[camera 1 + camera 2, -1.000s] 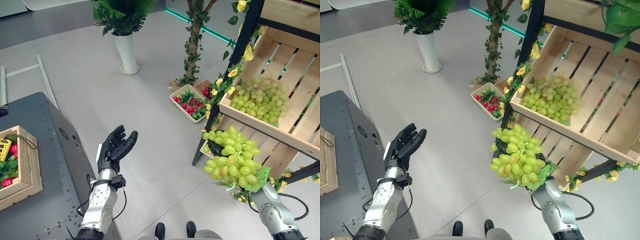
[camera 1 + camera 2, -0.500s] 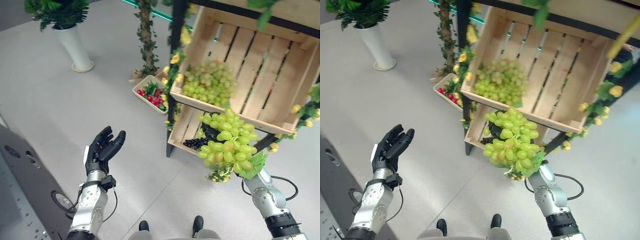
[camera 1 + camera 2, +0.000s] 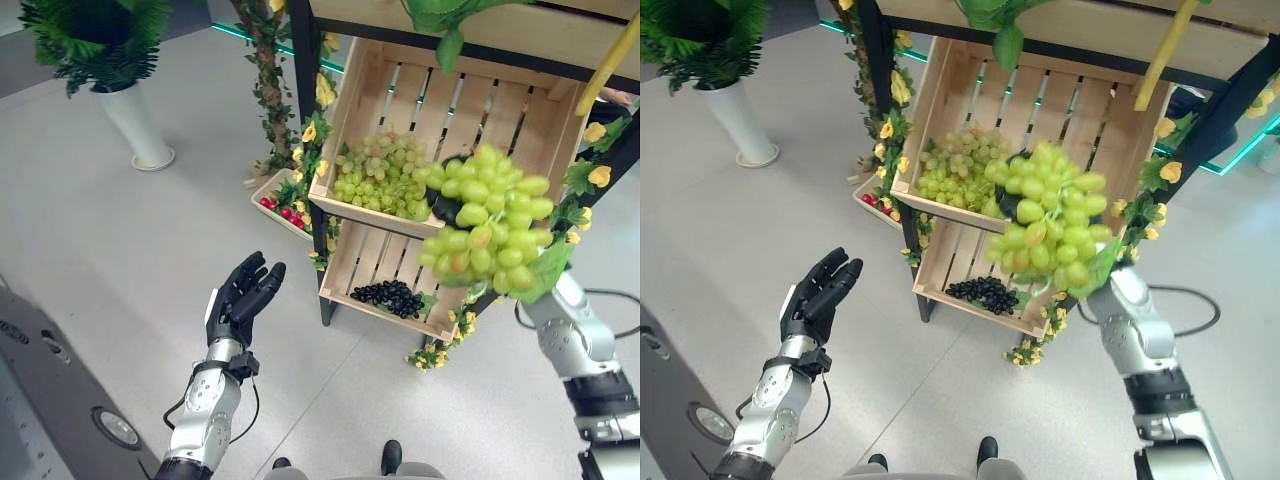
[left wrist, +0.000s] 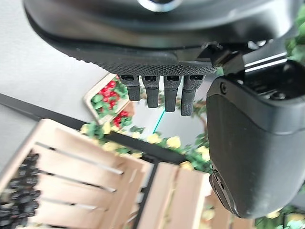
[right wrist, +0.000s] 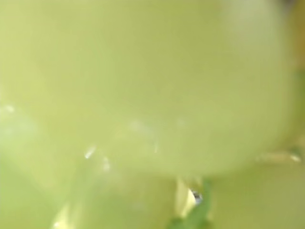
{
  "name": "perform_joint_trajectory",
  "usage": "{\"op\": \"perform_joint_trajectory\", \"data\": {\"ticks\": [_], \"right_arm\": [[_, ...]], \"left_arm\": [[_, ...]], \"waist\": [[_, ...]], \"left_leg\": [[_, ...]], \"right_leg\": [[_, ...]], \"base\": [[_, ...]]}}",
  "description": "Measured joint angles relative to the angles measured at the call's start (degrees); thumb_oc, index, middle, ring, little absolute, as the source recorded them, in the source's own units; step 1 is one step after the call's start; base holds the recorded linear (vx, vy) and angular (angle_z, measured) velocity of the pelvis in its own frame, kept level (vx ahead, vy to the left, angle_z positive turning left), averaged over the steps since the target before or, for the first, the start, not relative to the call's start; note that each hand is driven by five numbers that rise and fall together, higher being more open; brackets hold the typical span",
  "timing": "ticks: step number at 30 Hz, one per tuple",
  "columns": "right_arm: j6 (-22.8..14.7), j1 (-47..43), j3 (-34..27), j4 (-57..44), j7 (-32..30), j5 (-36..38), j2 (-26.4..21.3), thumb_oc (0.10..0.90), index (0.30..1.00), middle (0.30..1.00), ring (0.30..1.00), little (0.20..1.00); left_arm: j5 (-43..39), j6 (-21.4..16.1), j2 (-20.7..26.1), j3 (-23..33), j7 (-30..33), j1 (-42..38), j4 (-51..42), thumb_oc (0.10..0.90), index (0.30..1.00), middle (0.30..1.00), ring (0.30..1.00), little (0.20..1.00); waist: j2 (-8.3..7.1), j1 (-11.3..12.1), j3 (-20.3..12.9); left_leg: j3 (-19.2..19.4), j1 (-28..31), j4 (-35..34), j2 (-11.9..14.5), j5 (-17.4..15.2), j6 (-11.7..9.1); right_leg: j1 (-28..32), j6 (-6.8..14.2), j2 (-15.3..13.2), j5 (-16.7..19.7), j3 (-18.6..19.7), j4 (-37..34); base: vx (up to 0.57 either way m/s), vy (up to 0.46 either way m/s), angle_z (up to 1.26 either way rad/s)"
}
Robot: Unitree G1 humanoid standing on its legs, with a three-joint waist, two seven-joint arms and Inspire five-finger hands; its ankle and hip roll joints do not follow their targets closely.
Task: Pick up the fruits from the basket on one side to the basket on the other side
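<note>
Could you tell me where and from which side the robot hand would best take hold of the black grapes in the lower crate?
The black grapes lie as a low, loose heap on the floor of the lower crate, near its open front edge. Probably best to come in from the front, under the upper crate, and cup the middle of the heap from above. The free left robot hand is open; no stem can be made out.
</note>
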Motion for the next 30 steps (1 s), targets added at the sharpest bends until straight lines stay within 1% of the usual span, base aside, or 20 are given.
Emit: {"op": "perform_joint_trajectory", "data": {"ticks": [1,2,3,4,5,6,7,8,9,10,11,12,13,14,15,17,19,23,28,30], "right_arm": [[0.09,0.02,0.08,0.09,0.00,0.00,0.06,0.400,0.300,0.300,0.300,0.300],[0.11,-0.01,0.28,0.22,-0.01,0.01,0.07,0.400,0.300,0.300,0.300,0.300],[0.20,-1.29,0.90,1.44,-0.17,0.01,-0.03,0.400,0.300,0.300,0.300,0.300],[0.42,-2.56,1.67,2.52,-0.48,0.01,-0.28,0.400,0.300,0.300,0.300,0.300],[0.59,-5.12,2.83,5.17,-0.82,0.04,-0.54,0.400,0.300,0.300,0.300,0.300],[0.74,-5.96,3.24,6.53,-1.42,0.09,-0.75,0.400,0.300,0.300,0.300,0.300],[1.04,-5.90,3.68,6.91,-3.05,0.14,-0.72,0.400,0.300,0.300,0.300,0.300],[1.17,-5.94,4.40,7.13,-3.46,0.15,-0.76,0.400,0.300,0.300,0.300,0.300],[2.21,-5.96,4.97,6.85,-3.75,0.16,-0.73,0.400,0.300,0.300,0.300,0.300],[2.50,-6.19,4.84,6.82,-3.73,0.52,-0.99,0.400,0.300,0.300,0.300,0.300],[2.50,-6.47,4.74,7.21,-3.74,0.53,-1.42,0.400,0.300,0.300,0.300,0.300],[2.71,-7.39,4.77,9.18,-3.73,0.54,-2.31,0.400,0.300,0.300,0.300,0.300],[3.54,-8.31,4.77,11.69,-3.74,0.53,-2.87,0.400,0.300,0.300,0.300,0.300],[3.84,-8.96,4.78,13.28,-3.73,0.53,-3.26,0.400,0.300,0.300,0.300,0.300],[4.80,-11.21,4.83,17.39,-3.73,0.52,-4.86,0.400,0.300,0.300,0.300,0.300],[4.89,-13.36,4.81,21.32,-3.78,0.52,-6.12,0.400,0.300,0.300,0.300,0.300],[5.46,-16.13,4.78,27.17,-4.93,0.41,-7.57,0.400,0.300,0.300,0.300,0.300],[7.16,-19.65,4.85,34.02,-7.29,0.40,-7.58,0.400,0.300,0.300,0.300,0.300],[8.13,-25.65,4.86,45.60,-8.96,-0.38,-7.66,0.400,0.300,0.300,0.300,0.300],[8.24,-27.21,4.86,49.55,-10.50,-1.87,-8.82,0.400,0.300,0.300,0.300,0.300]], "left_arm": [[-0.01,0.00,-0.18,-0.20,-0.07,0.86,0.06,0.800,0.900,0.900,0.900,0.900],[-0.05,0.00,-0.20,-0.62,-0.09,1.34,0.15,0.800,0.900,0.900,0.900,0.900],[-0.51,-0.02,0.04,-1.92,-0.37,1.62,0.28,0.800,0.900,0.900,0.900,0.900],[-0.74,-0.02,0.06,-2.33,-0.66,1.65,0.29,0.800,0.900,0.900,0.900,0.900],[-1.07,-0.03,0.06,-3.06,-1.23,1.38,0.39,0.800,0.900,0.900,0.900,0.900],[-1.06,-0.06,0.03,-4.01,-1.17,0.73,0.90,0.800,0.900,0.900,0.900,0.900],[-1.06,-0.09,0.10,-4.83,-0.96,0.20,1.48,0.800,0.900,0.900,0.900,0.900],[-1.07,-0.10,0.18,-5.32,-0.60,-0.21,2.39,0.800,0.900,0.900,0.900,0.900],[-1.11,0.23,0.60,-5.83,0.52,-0.86,3.63,0.800,0.900,0.900,0.900,0.900],[-1.06,0.22,0.83,-5.72,1.10,-1.26,3.63,0.800,0.900,0.900,0.900,0.900],[-1.06,0.20,0.92,-5.64,1.19,-1.61,3.61,0.800,0.900,0.900,0.900,0.900],[-1.06,0.17,1.24,-5.41,1.28,-1.93,3.60,0.800,0.900,0.900,0.900,0.900],[-1.07,0.16,1.79,-5.35,1.45,-1.87,3.63,0.800,0.900,0.900,0.900,0.900],[-1.12,0.16,2.09,-5.33,1.46,-1.88,3.63,0.800,0.900,0.900,0.900,0.900],[-1.12,0.07,2.34,-4.91,1.20,-2.06,3.50,0.800,0.900,0.900,0.900,0.900],[-1.38,0.00,2.39,-3.92,1.07,-2.01,3.24,0.800,0.900,0.900,0.900,0.900],[-2.46,0.00,2.51,-2.16,0.78,-2.00,3.12,0.800,0.900,0.900,0.900,0.900],[-3.34,-0.04,2.73,-2.25,0.43,-2.04,3.12,0.800,0.900,0.900,0.900,0.900],[-4.11,-0.04,3.81,-3.60,0.43,-2.03,3.17,0.800,0.900,0.900,0.900,0.900],[-4.35,-0.05,4.84,-4.47,0.50,-2.04,3.16,0.800,0.900,0.900,0.900,0.900]], "waist": [[0.32,1.07,-0.06],[0.27,1.33,-0.03],[0.79,1.59,-0.29],[1.18,1.58,-0.46],[2.09,1.25,-0.44],[2.95,1.21,-0.66],[3.06,1.22,-0.65],[2.75,1.27,-0.73],[1.86,1.28,-1.00],[1.58,1.09,-1.08],[1.57,1.09,-1.09],[1.72,1.38,-1.08],[1.58,1.68,-1.09],[1.40,1.76,-1.14],[1.25,1.82,-1.23],[1.25,2.81,-1.23],[1.25,3.57,-1.23],[1.28,5.61,-1.23],[1.27,6.34,-1.22],[1.27,7.38,-1.22]], "left_leg": [[-2.76,-1.98,3.46,-1.00,-0.95,0.57],[-3.72,-2.30,2.93,-2.31,-1.55,1.47],[-5.52,-2.00,-3.35,-5.40,-2.08,2.34],[-5.60,-1.10,-7.80,-6.50,-1.83,2.54],[-5.98,-1.17,-13.78,-7.34,-1.90,2.62],[-5.98,-0.64,-15.27,-7.34,-2.33,3.24],[-5.93,-0.14,-16.16,-7.22,-1.09,3.98],[-6.39,0.43,-17.15,-7.58,-0.81,3.92],[-6.09,2.27,-20.76,-8.45,-0.38,4.14],[-5.90,3.29,-23.53,-8.72,1.13,4.60],[-5.99,3.58,-24.32,-8.80,2.52,4.97],[-6.26,3.63,-24.29,-8.71,5.14,5.73],[-6.64,4.29,-24.30,-8.84,6.21,6.15],[-6.97,4.52,-24.30,-9.04,5.97,6.26],[-7.74,4.62,-24.15,-9.55,5.90,6.33],[-7.83,4.64,-23.91,-9.69,6.03,6.40],[-9.27,4.72,-23.88,-9.63,6.03,6.36],[-9.65,5.03,-23.88,-9.36,5.85,6.11],[-10.51,5.04,-23.90,-9.59,5.75,5.93],[-10.65,4.98,-23.92,-9.47,5.83,5.32]], "right_leg": [[1.27,-0.17,-0.49,0.09,0.24,-0.07],[1.53,-0.17,-0.62,0.09,0.32,-0.26],[1.64,-0.12,-1.17,-0.01,0.39,-0.82],[1.34,-0.08,-1.23,-0.02,0.34,-0.87],[1.07,0.13,-0.74,0.05,0.22,-0.86],[0.98,0.33,-0.22,0.13,0.06,-0.70],[1.03,0.90,0.07,0.35,0.34,-1.06],[1.50,0.95,-0.07,0.39,0.23,-1.52],[2.07,0.94,-0.98,0.41,-0.11,-2.42],[2.21,0.68,-1.18,0.65,-1.69,-2.18],[2.33,0.96,-1.30,0.65,-2.23,-2.23],[2.67,2.24,-1.33,0.22,-2.26,-2.39],[3.53,3.35,-1.28,-0.21,-2.37,-2.39],[3.94,3.43,-1.36,-0.47,-2.59,-2.39],[4.50,3.71,-1.75,-1.05,-3.56,-2.40],[4.57,3.87,-1.82,-1.15,-3.81,-2.42],[5.36,3.62,-1.60,-1.38,-5.45,-2.38],[5.97,3.36,-1.28,-1.56,-5.48,-2.43],[6.55,3.09,-1.39,-2.33,-6.41,-2.44],[6.60,3.63,-1.34,-2.95,-6.45,-2.44]], "base": [[0.01,0.090,-0.06],[0.04,0.097,-0.08],[0.04,0.069,-0.09],[0.05,0.099,-0.08],[0.11,0.193,-0.07],[0.16,0.226,-0.11],[0.15,0.196,-0.14],[0.13,0.112,-0.26],[0.10,0.080,-0.16],[0.11,0.093,-0.10],[0.09,0.080,0.02],[0.09,0.074,0.04],[0.08,0.067,0.07],[0.08,0.062,0.25],[0.07,0.047,0.27],[0.06,0.033,0.19],[0.06,0.028,0.30],[0.05,0.013,0.12],[0.06,0.001,0.09],[0.05,-0.015,0.05]]}}
